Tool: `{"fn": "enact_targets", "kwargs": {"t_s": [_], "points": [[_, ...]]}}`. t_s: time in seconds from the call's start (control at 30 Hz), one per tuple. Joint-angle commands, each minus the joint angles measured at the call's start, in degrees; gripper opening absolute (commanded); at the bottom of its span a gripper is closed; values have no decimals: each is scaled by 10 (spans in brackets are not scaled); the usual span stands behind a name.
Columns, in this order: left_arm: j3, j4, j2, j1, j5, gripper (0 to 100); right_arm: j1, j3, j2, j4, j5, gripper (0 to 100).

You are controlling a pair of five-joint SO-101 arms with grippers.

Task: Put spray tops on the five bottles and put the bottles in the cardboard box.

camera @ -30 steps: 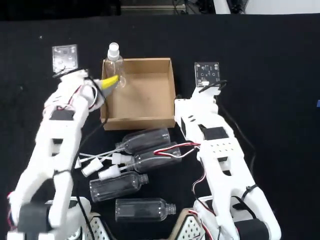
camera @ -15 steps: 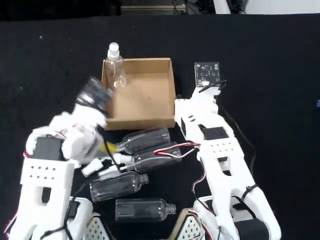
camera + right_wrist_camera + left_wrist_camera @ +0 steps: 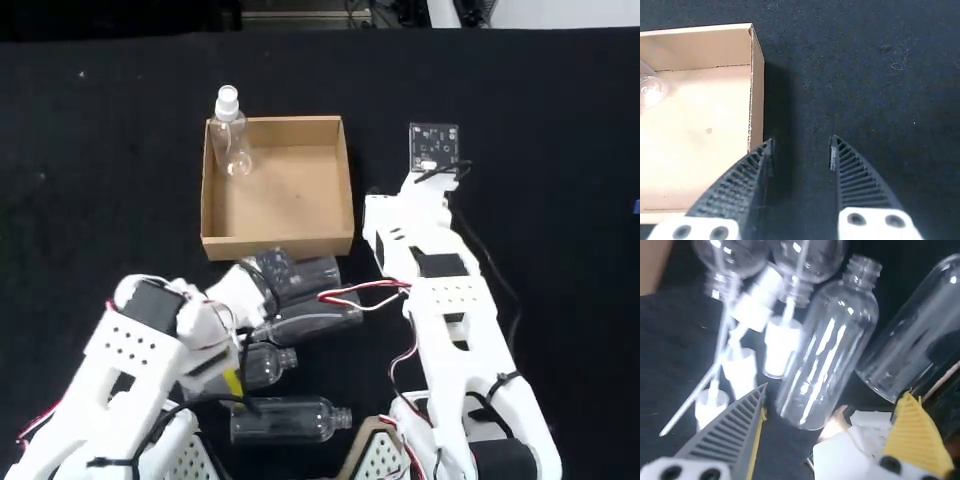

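- left gripper (image 3: 835, 390): jaws spread wide and holding nothing, low over an open-necked bottle (image 3: 827, 365) that lies on its side on the table (image 3: 540, 100).
- just beside that bottle, loose spray tops (image 3: 780, 346) with thin tubes lie in a tight cluster.
- from the high view, four bottles (image 3: 300, 322) lie on their sides in front of the cardboard box (image 3: 278, 243). the one nearest the box is almost against its front wall, and the left arm covers part of the group.
- capped bottle (image 3: 232, 140): in the far left corner of the box, its white top sticking up past the rim.
- right gripper (image 3: 801, 141): jaws apart with nothing between them, over bare table just beside the box's right wall, well apart from the lying bottles.
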Motion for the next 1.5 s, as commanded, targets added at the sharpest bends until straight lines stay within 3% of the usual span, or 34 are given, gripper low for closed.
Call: {"fn": "enact_targets", "kwargs": {"t_s": [0.0, 0.37, 0.8, 1.27, 1.47], "points": [[28, -33, 1, 10, -7, 364, 11, -7, 0, -18, 0, 159], [72, -45, 1, 5, -89, 364, 11, -8, 0, -19, 0, 159], [64, -43, 1, -114, -223, 364, 10, -7, 0, -19, 0, 159], [-15, -43, 6, -118, -200, 364, 10, -8, 0, -19, 0, 159], [35, -48, 8, -114, -216, 364, 11, -8, 0, -19, 0, 159]]}}
